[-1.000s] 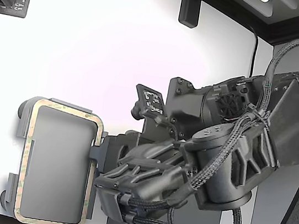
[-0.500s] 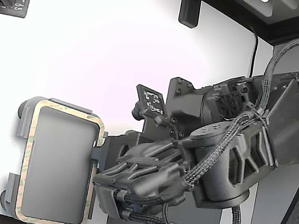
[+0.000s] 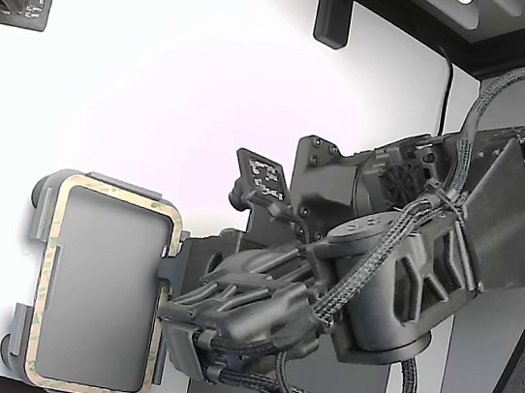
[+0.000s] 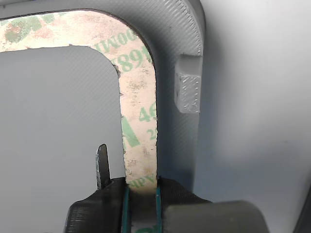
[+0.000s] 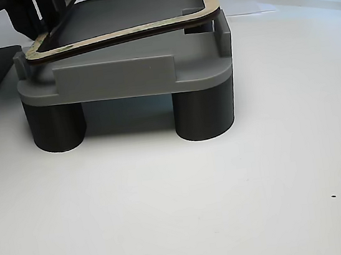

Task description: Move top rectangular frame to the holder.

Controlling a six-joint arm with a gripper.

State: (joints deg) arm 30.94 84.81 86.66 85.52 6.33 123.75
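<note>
My gripper (image 4: pixel 142 194) is clamped on one side of the top rectangular frame (image 3: pixel 55 226), which lies over the holder (image 5: pixel 114 78) on the white surface (image 3: pixel 162 75), one edge slightly raised.

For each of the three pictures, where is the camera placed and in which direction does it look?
Exterior view: high above, looking down on the table; shows the arm and the holder.
Wrist view: on the wrist, facing the frame closely; the jaws at the gripper pinch its strip.
Other view: low at table height, facing the holder's side and round feet; only a dark part of the gripper shows.
All share frame and holder.
</note>
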